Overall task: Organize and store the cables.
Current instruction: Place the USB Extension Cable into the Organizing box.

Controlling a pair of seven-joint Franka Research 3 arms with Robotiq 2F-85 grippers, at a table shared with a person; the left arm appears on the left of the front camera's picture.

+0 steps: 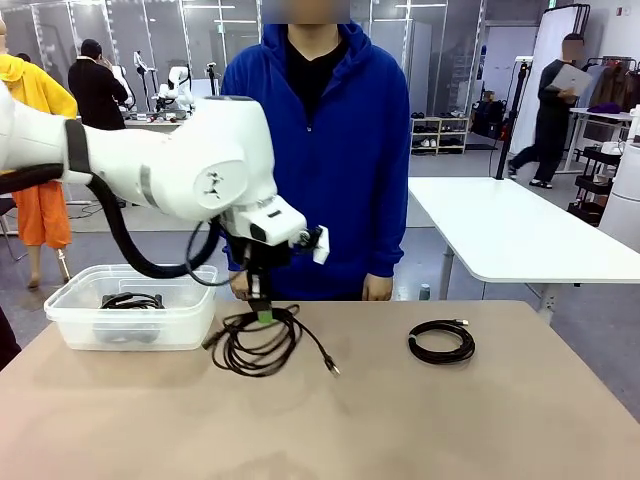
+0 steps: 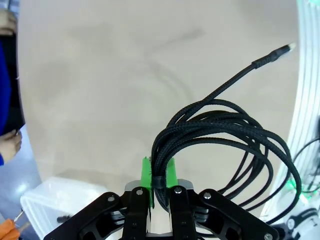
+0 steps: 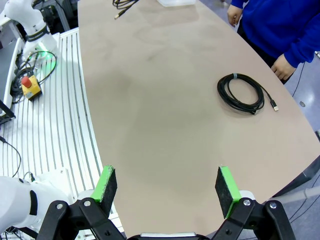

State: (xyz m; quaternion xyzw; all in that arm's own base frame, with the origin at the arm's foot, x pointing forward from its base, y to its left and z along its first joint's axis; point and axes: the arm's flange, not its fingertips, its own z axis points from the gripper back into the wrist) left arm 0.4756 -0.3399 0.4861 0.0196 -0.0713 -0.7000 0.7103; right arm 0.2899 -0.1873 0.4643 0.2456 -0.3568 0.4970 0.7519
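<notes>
Left gripper [image 2: 159, 185]: clamped tight on one side of loose cable coil [image 1: 255, 345], strands bunched btwn green pads. Pinching the whole bundle prob. keeps the loops together for the carry.
Loose cable coil: hangs under that gripper, just right of bin [image 1: 75, 300], near its corner. One plug end trails away from bin, the other points towards it. Lowest loops hang clear of table [image 1: 400, 440].
Bin: clear tub w/ open top, one black cable [image 1: 132, 300] already inside, so it's the store spot.
Tidy coil [image 1: 441, 342]: flat on table, well right of bin, untouched. Next up, I'd judge.
Right gripper [image 3: 167, 187]: jaws spread wide, nothing held, well away from bin, prob. parked clear of left arm's path.
Person's hand [image 1: 377, 289]: at table's far edge, right of bin, idle.
</notes>
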